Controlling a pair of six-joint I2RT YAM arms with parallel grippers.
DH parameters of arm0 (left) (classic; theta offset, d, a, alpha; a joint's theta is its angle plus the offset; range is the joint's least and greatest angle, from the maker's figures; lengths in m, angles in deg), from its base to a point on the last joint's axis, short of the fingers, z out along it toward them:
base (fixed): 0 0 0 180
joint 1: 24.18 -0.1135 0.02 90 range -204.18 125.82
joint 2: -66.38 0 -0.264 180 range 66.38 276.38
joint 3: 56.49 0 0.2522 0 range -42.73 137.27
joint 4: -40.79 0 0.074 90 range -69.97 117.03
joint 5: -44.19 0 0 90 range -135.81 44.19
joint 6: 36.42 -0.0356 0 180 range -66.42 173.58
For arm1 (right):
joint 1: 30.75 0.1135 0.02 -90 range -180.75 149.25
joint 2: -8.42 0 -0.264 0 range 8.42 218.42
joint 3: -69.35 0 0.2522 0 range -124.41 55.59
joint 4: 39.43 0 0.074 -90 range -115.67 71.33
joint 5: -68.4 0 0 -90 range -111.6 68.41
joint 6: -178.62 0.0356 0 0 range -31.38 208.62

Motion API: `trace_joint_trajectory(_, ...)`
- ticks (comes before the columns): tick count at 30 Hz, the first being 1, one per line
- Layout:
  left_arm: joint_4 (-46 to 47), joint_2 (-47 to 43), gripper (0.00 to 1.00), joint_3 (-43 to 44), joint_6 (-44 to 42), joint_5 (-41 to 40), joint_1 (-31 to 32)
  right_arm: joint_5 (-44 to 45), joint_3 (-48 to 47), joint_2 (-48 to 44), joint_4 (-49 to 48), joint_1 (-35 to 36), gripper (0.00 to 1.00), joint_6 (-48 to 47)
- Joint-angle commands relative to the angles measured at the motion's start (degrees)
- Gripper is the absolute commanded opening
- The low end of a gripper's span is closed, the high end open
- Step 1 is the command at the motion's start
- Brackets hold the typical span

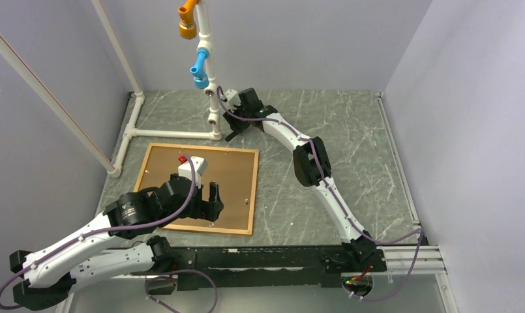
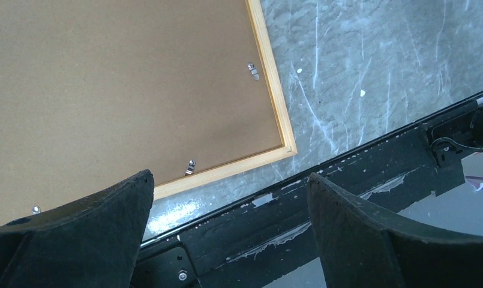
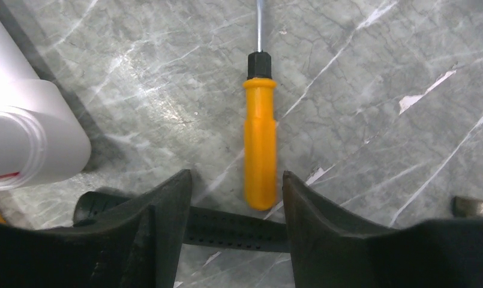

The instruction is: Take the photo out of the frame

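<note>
The frame [image 1: 252, 189] lies face down on the table, a thin orange border around the photo's brown board back [image 1: 230, 176]. The picture side is hidden. My left gripper [image 1: 212, 201] is open and empty, hovering over the frame's near edge. In the left wrist view, the border [image 2: 272, 90], the board [image 2: 119, 84] and small metal clips [image 2: 252, 70] show beyond the left gripper [image 2: 230, 176]. My right gripper [image 1: 234, 134] is open at the back by the pipe base. In its wrist view, the right gripper [image 3: 236, 174] has an orange-handled screwdriver [image 3: 260, 144] lying between its open fingers.
A white pipe structure [image 1: 175, 134] with blue [image 1: 199, 68] and orange [image 1: 188, 19] fittings stands at the back left; its base shows in the right wrist view [image 3: 29, 138]. A black dimpled tool handle lies under the right fingers. A black rail [image 1: 259, 257] runs along the near edge.
</note>
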Motion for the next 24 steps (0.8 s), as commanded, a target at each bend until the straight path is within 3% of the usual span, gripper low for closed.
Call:
trace_joint_trajectory(1, -0.2, -0.5, 1.00, 3.1, 0.9, -0.1, -0.3, 0.5, -4.8, 2.8, 3.3, -0.2, 0.43, -2.8)
trace_joint_trajectory(2, -0.3, -0.5, 0.99, 3.4, 0.8, -0.3, -0.3, 0.5, -5.0, 2.9, 3.5, -0.2, 0.30, -2.9)
trace_joint_trajectory(3, -0.4, -0.4, 1.00, 3.6, 0.8, -0.4, -0.3, 0.2, -5.0, 2.9, 3.8, -0.2, 0.25, -2.8)
trace_joint_trajectory(10, -0.2, 1.3, 1.00, 4.5, 0.0, 0.1, -0.3, 2.2, -2.0, 1.4, 1.0, -0.6, 0.14, 0.1)
trace_joint_trajectory(13, -0.3, 1.9, 0.99, 4.0, 0.3, 0.2, -0.3, 1.7, 0.4, -0.2, -2.1, -1.1, 0.00, 3.5)
trace_joint_trajectory(19, 2.5, 1.7, 1.00, 1.9, 1.0, 1.6, -0.4, 4.2, 1.2, -4.3, -4.4, -1.7, 0.00, 11.0)
trace_joint_trajectory(24, 6.1, 2.1, 0.99, 0.2, 1.5, 3.1, -0.5, 3.8, 9.6, -14.9, -7.2, -4.0, 0.00, 20.5)
